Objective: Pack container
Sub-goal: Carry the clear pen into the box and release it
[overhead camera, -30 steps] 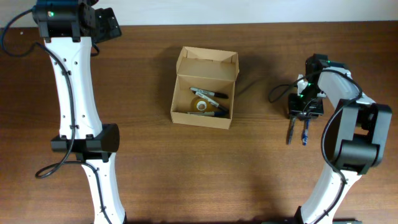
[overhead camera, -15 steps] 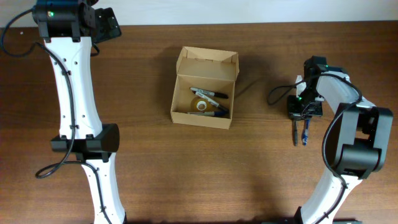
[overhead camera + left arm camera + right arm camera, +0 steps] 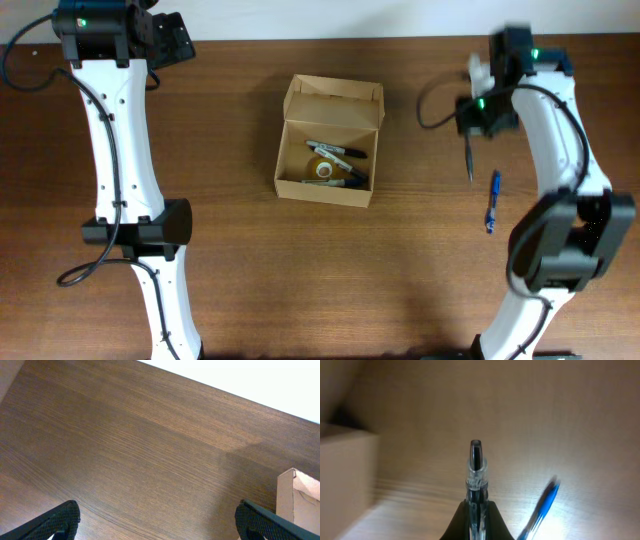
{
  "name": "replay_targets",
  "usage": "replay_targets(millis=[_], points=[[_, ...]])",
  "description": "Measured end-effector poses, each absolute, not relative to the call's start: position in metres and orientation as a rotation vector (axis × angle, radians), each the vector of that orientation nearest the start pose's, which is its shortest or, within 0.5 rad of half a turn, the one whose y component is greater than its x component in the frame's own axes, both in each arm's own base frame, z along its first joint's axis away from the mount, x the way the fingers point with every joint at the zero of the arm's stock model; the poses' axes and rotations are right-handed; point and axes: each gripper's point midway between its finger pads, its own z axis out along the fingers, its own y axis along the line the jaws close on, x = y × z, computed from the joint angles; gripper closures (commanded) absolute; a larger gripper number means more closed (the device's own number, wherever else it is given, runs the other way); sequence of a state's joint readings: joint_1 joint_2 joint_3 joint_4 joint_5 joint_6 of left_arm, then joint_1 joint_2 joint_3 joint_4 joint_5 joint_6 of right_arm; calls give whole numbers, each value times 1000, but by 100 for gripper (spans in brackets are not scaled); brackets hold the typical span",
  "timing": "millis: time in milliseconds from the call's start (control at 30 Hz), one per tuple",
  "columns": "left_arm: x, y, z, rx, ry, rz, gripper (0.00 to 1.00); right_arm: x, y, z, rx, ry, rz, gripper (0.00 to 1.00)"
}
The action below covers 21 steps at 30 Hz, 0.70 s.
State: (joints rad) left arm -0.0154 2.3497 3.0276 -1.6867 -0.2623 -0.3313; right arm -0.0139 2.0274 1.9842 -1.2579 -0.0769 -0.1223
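A: Right gripper state?
B: Clamped on a dark pen, its clear end sticking out past the fingertips.
A: Around it?
B: Blue pen on the table at its 5 o'clock, apart. Container at its 9 o'clock, mid-table, lid flap open, pens and a round yellowish item inside.
A: Left gripper?
B: Table's 10 o'clock, jaws wide apart.

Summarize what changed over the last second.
The right jaws closed on the black-tipped pen and lifted it off the table, swinging toward the far edge. The blue pen stays on the table; the container, its contents and the open left jaws did not move.
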Motion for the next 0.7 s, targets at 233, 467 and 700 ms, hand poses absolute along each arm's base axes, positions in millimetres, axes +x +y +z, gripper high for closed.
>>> replay_targets(millis=[233,467,700], points=[[487,37,299,-495,2491,203,0,412,154,297,-1058,2359,86,96],[487,37,299,-495,2491,203,0,354,260,262,-1763,2032,113,96],[487,37,299,-495,2491,203,0,360,295,167,-2063,1996,139,96]])
